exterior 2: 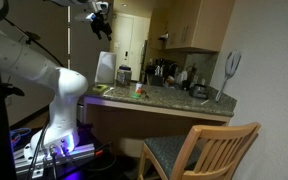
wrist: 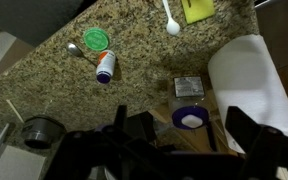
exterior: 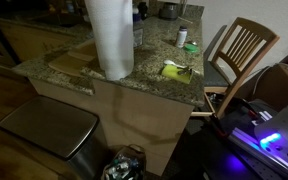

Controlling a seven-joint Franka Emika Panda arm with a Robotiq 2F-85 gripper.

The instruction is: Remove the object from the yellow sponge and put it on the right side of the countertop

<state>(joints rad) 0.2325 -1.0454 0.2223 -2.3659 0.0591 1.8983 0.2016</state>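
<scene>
The yellow sponge (exterior: 176,71) lies on the granite countertop (exterior: 149,60) near its edge, beside the chair. A small dark slender object (exterior: 182,69) rests on the sponge. In the wrist view only part of the sponge (wrist: 197,9) shows at the top edge, and I cannot make out the object there. My gripper (wrist: 184,140) is open and empty, and its dark fingers frame the bottom of the wrist view. It hangs high above the countertop in an exterior view (exterior 2: 102,20), far from the sponge.
A tall white paper towel roll (exterior: 110,38) stands on the granite countertop. A white spoon (wrist: 170,20), a green lid (wrist: 96,39) and a small bottle (wrist: 104,67) lie on the counter. A wooden chair (exterior: 239,55) and a metal bin (exterior: 46,130) stand nearby.
</scene>
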